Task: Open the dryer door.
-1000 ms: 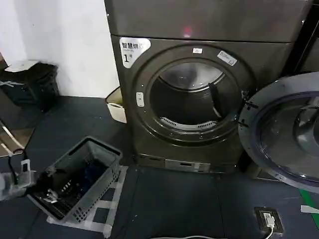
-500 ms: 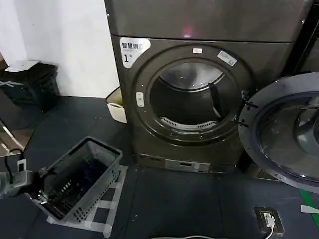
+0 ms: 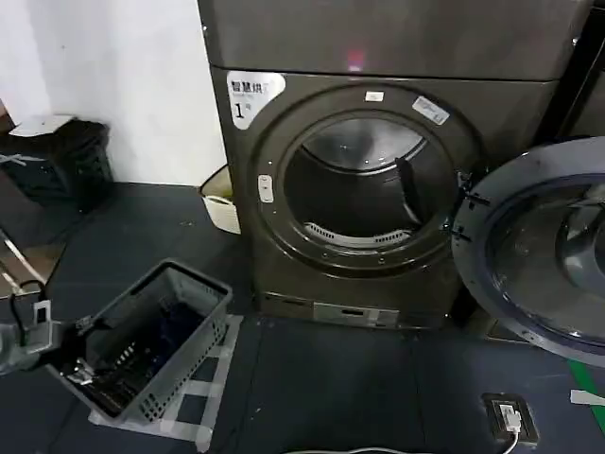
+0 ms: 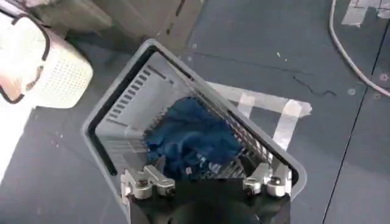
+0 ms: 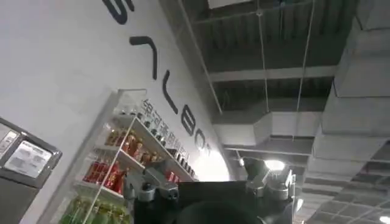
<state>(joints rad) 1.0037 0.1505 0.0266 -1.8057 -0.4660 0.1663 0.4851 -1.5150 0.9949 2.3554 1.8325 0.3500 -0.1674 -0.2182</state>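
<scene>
The dryer door (image 3: 544, 251), a large round porthole with a grey inner ring around dark glass, stands swung fully open at about 3 o'clock of the drum opening, hinged at the machine's right side and reaching out of the head view's right edge. The dryer (image 3: 378, 180), dark bronze-grey with a white "1" sticker (image 3: 250, 95) at its upper left corner, shows its round drum opening (image 3: 364, 189) uncovered, with a drum paddle visible inside.

At about 7 o'clock of the dryer, on the dark floor (image 3: 321, 388), sits a grey slotted laundry basket (image 3: 151, 340) on white tape marks (image 3: 213, 378); in the left wrist view it holds crumpled blue cloth (image 4: 189, 140). The left end effector (image 4: 206, 182) hangs just above the basket's near rim, its two fingers spread apart and grasping nothing; in the head view it appears at the lower left (image 3: 80, 364).

At about 9 o'clock of the dryer a white perforated bin (image 3: 222, 199) stands against the machine's side, and farther left is a black crate (image 3: 57, 161) by the white wall.

The right end effector (image 5: 207, 185) points up toward a ceiling and shelves of bottles (image 5: 116, 164), fingers released and apart.
</scene>
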